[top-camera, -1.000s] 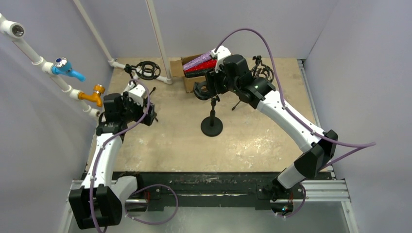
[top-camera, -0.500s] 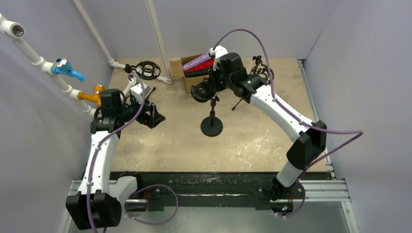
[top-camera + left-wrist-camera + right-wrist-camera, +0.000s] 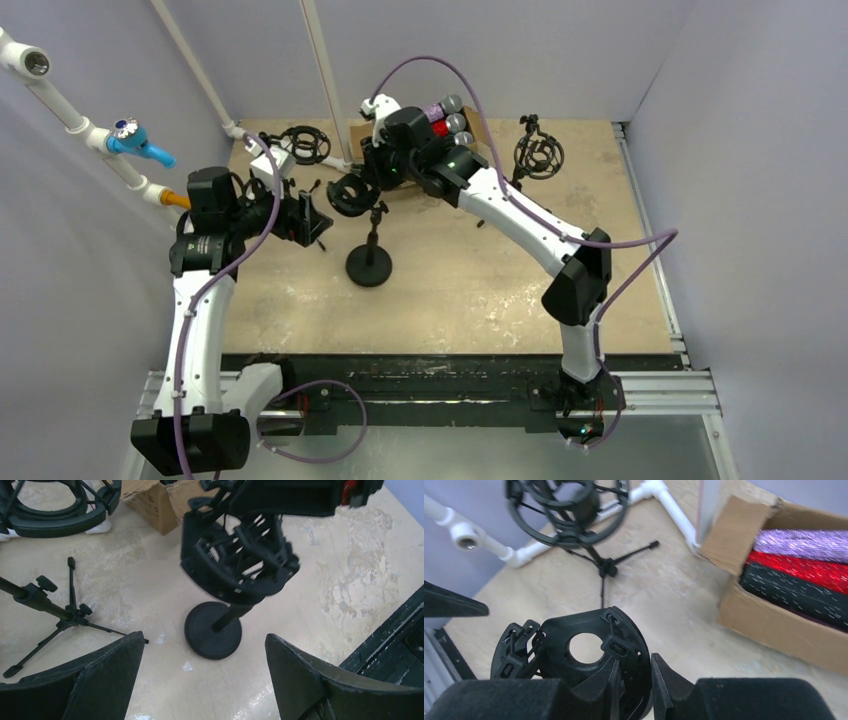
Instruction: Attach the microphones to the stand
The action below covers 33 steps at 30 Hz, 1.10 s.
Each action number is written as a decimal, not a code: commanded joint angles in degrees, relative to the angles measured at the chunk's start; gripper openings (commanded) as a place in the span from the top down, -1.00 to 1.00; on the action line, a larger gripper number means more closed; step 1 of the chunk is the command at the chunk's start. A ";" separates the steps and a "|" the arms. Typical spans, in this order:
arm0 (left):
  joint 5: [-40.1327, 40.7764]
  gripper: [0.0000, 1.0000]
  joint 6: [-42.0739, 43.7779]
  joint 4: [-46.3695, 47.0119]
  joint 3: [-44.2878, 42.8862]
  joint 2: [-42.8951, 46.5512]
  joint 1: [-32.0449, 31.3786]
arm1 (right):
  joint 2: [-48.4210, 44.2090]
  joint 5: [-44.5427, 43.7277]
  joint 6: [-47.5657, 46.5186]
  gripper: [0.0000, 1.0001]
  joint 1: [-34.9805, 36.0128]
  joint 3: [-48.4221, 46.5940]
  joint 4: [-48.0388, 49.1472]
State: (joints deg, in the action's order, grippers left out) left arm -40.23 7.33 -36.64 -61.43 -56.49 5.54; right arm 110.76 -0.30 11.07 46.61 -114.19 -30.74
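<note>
- Two taps on the white wall pipe [image 3: 75, 118] at the far left: blue valve [image 3: 135, 140] farther back, orange valve [image 3: 172, 197] nearer.
- Left gripper [image 3: 205, 680], left of centre: jaws spread wide, holding nothing, facing the stand from its left.
- Black ring shock mount on a small tripod [image 3: 305, 146], far left, beside the white floor pipe.
- Black round-based microphone stand [image 3: 369, 266], left of centre, upright on the beige tabletop [image 3: 480, 270], topped by a black shock-mount cradle [image 3: 574, 650].
- Right gripper [image 3: 636, 677], reaching in from the right: jaws pinching the cradle's rim.
- Brown cardboard box [image 3: 744, 615], far centre, holding three glittery microphones side by side: purple microphone [image 3: 804, 545], red microphone [image 3: 799, 565], black microphone [image 3: 794, 592].
- Second black shock mount [image 3: 537, 155], far right, well apart from the stand.
</note>
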 commanded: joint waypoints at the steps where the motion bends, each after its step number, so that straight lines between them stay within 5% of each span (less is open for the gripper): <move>1: 1.85 -0.82 -2.41 -0.92 -4.19 1.90 -0.03 | 2.04 -0.90 3.30 1.00 2.98 -8.12 3.42; 11: 5.12 -0.83 -0.37 -1.81 -3.42 1.85 0.17 | 8.65 -5.82 5.05 0.93 6.46 -12.26 3.85; 17: 7.11 -0.84 0.94 -0.61 -1.65 1.75 0.18 | 7.21 -5.31 5.31 -0.19 6.48 -11.44 3.95; 22: 7.59 -0.84 1.65 -0.04 -1.04 1.29 0.21 | 3.03 -6.69 3.54 -0.53 5.23 -14.42 1.09; 29: 8.07 -0.83 2.21 -1.18 -1.77 2.00 0.29 | -5.59 -5.03 4.67 -0.58 -3.41 -6.08 2.64; 33: 7.20 -0.89 1.16 -3.39 -4.58 2.65 0.38 | -1.37 -4.72 2.72 -0.44 -7.06 -7.30 2.08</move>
State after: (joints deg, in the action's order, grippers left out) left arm -32.60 8.60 -38.89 -62.87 -55.16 5.61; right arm 106.34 -4.97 15.38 42.68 -120.42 -29.23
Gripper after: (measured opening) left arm 0.929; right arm 0.755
